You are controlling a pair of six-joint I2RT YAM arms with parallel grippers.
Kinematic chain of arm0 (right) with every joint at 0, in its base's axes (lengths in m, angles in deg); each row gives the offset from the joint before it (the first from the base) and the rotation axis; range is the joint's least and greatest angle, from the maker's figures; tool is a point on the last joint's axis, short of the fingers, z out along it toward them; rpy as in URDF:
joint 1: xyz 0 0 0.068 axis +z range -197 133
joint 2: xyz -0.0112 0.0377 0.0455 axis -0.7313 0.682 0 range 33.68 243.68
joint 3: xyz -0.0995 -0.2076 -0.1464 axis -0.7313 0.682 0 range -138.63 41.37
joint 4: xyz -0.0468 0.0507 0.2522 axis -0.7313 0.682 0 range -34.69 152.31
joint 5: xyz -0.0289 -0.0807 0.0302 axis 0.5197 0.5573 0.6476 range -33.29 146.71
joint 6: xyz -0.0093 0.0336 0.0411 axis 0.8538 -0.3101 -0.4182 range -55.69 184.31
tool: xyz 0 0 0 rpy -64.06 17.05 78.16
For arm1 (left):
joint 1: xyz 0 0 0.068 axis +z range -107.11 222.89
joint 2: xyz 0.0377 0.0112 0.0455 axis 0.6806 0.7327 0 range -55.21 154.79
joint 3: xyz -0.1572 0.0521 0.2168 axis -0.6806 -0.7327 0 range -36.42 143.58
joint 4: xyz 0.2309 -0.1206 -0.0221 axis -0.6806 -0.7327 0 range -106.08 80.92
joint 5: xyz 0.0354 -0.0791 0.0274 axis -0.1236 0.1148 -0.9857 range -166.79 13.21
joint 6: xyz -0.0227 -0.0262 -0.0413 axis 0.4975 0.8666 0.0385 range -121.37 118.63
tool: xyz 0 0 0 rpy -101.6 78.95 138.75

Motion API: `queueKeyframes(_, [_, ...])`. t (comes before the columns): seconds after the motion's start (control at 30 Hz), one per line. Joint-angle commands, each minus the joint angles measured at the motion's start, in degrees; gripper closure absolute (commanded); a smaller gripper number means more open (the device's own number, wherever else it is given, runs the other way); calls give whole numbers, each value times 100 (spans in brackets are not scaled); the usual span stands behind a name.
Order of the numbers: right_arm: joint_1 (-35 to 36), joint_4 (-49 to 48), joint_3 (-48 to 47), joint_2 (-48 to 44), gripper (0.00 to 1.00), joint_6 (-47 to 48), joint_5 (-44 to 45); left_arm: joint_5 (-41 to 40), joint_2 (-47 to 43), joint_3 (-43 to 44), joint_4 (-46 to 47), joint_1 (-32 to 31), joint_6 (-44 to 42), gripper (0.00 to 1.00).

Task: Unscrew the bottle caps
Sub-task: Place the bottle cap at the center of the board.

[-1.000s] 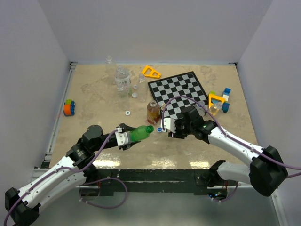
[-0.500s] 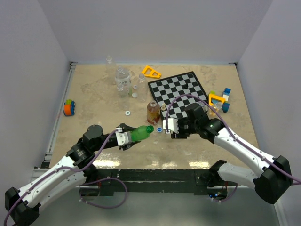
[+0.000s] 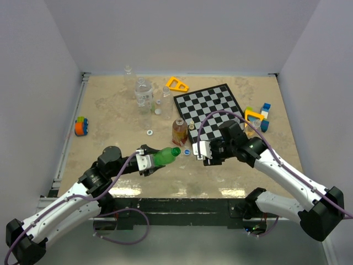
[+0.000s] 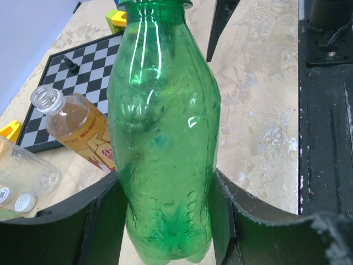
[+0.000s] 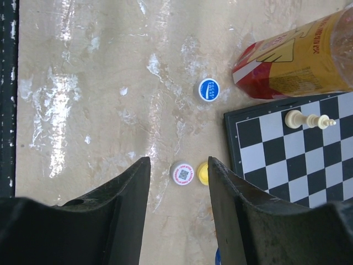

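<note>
Left hand (image 3: 150, 160) around level green bottle (image 3: 165, 155), neck rightward.

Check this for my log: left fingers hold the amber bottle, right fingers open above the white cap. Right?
No. Left wrist view: the left fingers hold the green bottle; the amber bottle is ungripped. The right fingers are open above the white cap.

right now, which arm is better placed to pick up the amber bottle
Right. The right gripper is open and empty, near the amber bottle. The left gripper is shut on the green bottle.
</note>
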Motion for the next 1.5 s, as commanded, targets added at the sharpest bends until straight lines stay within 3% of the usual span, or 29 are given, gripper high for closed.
queueKeyframes(0.0, [-21, 206, -275, -101, 50, 112, -217, 100, -4, -2, 313, 25, 50, 100])
queueKeyframes(1.47, [-12, 733, -530, -154, 48, 463, -516, 161, 40, -2, 313, 25, 42, 100])
